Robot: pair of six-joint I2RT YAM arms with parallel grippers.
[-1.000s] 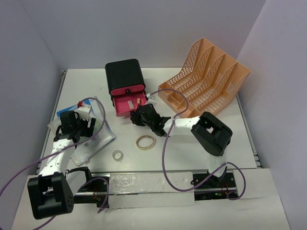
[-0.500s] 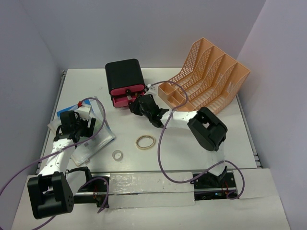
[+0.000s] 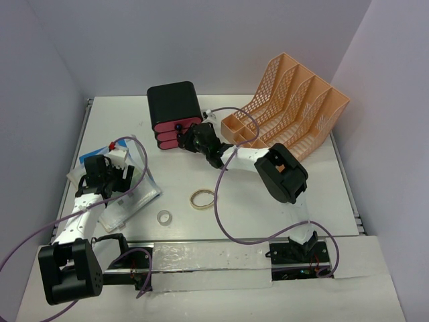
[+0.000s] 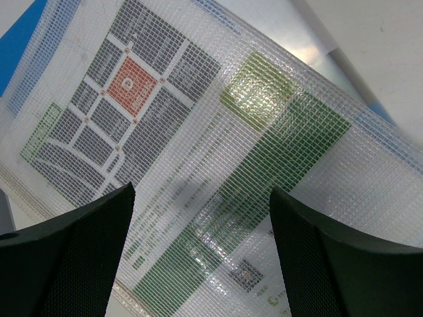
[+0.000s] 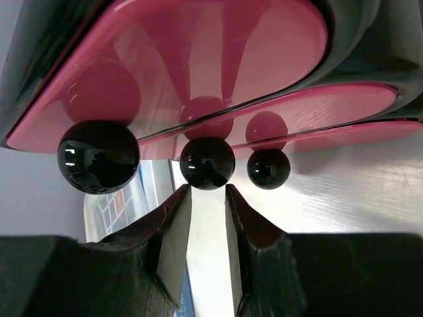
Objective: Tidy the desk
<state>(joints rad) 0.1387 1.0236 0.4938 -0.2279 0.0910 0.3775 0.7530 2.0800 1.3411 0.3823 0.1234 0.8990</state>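
The white desk [image 3: 268,208] carries everything. A black drawer box [image 3: 173,104] with pink drawers [image 3: 175,127] stands at the back, all drawers pushed in. My right gripper [image 3: 188,139] sits at the drawer fronts. In the right wrist view, the right gripper [image 5: 207,191] has its jaws nearly together with a thin gap, tips just below the middle black knob [image 5: 207,163], holding nothing. My left gripper [image 3: 107,176] hovers open over a clear mesh pouch [image 3: 131,194] holding a printed sheet; in the left wrist view the gripper [image 4: 201,198] is wide apart above the pouch [image 4: 198,119].
A peach-orange mesh file rack [image 3: 288,107] stands at the back right. A tan rubber-band ring [image 3: 202,198] and a small tape roll [image 3: 163,217] lie on the desk in front. A blue item [image 3: 90,161] lies under the pouch at the left edge.
My right gripper moved toward the drawer box and the open lower pink drawer slid shut. The left arm has not moved.
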